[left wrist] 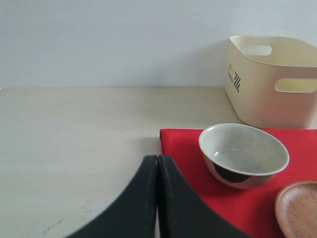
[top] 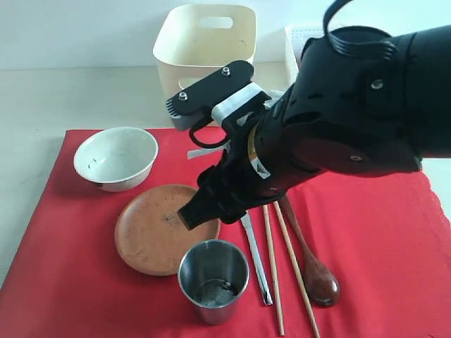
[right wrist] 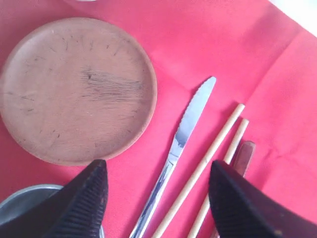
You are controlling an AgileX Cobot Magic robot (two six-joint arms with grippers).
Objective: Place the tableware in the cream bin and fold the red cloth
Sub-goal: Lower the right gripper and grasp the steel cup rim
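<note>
Right wrist: right gripper [right wrist: 156, 171] fingers wide over silver knife [right wrist: 190, 116] on red cloth [right wrist: 282, 124], apparently not touching | left wrist: left gripper [left wrist: 157, 166] fingers pressed together | exterior, not right wrist: cream bin [top: 204, 42] behind cloth

the right claw [right wrist: 157, 173] is open, with its two dark ribbed fingers [right wrist: 81, 203] standing wide apart above the red cloth [right wrist: 208, 44]. a round brown plate [right wrist: 74, 89] with fine scratches lies flat on the cloth. just beside it lies a silver knife [right wrist: 185, 126], and its handle runs down between the fingers. next come two wooden chopsticks [right wrist: 208, 157], nearly parallel to the knife. the end of a dark brown spoon [right wrist: 243, 153] shows beside them. part of a steel cup [right wrist: 25, 196] rim appears behind one finger. a pale strip of table [right wrist: 302, 7] shows in one corner.
</note>
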